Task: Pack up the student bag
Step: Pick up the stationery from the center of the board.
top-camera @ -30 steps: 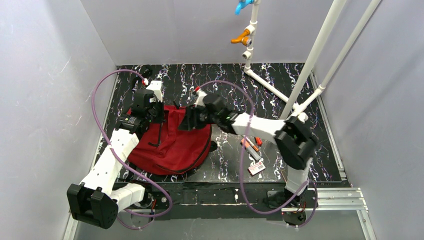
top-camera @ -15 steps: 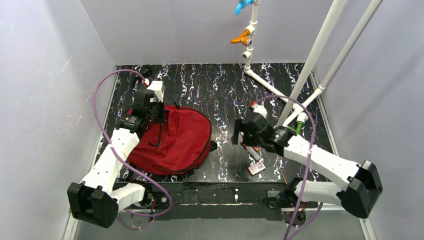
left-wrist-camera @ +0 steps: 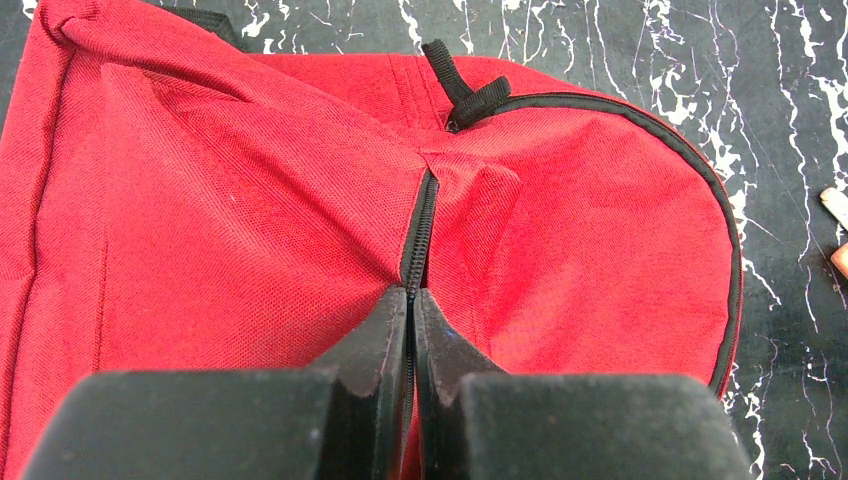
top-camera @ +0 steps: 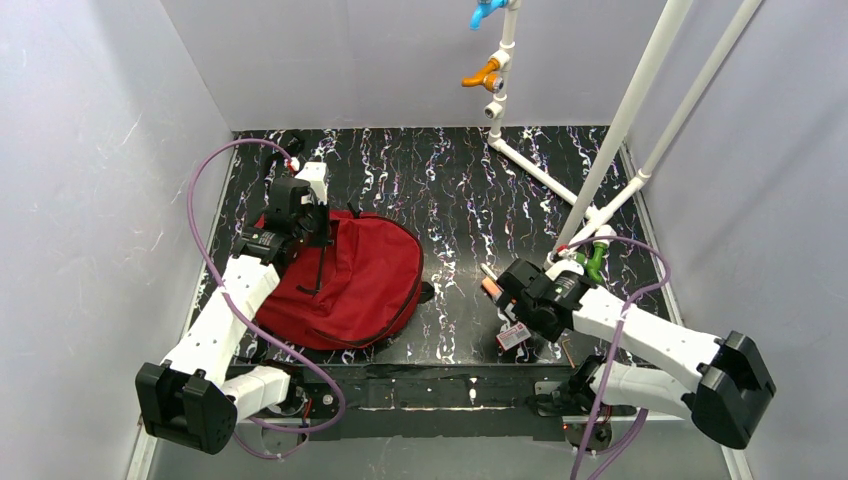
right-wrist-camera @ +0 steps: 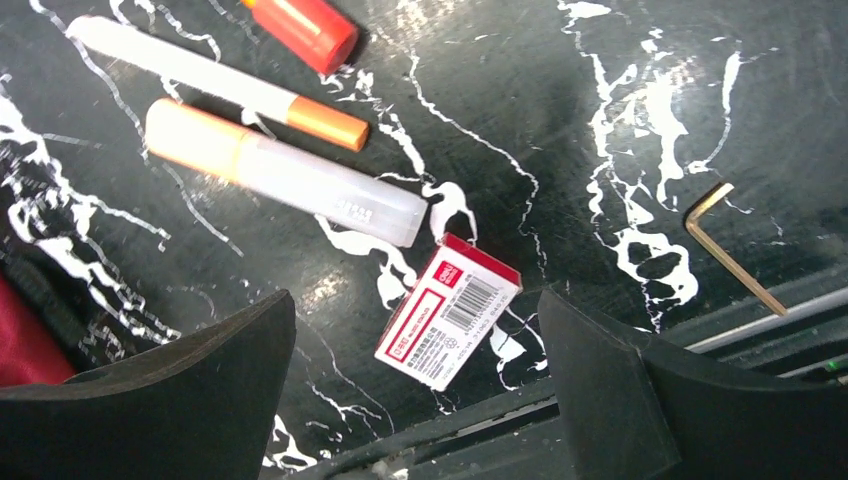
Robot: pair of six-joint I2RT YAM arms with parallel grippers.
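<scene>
Fingers (left-wrist-camera: 375,345) of the left gripper (left-wrist-camera: 411,300) press together in the left wrist view, pinching the dark red student bag (left-wrist-camera: 230,200) at its closed black zip (left-wrist-camera: 420,230); the contents are hidden. In the right wrist view, the right gripper (right-wrist-camera: 415,305) gapes wide, holding nothing, over a barcoded red-and-white box (right-wrist-camera: 447,310). An orange-capped clear marker (right-wrist-camera: 280,170) lies at 10 o'clock and a hex key (right-wrist-camera: 735,245) at 3. From above, the bag lies at 9 o'clock on the table (top-camera: 450,190), with the box at 4.
</scene>
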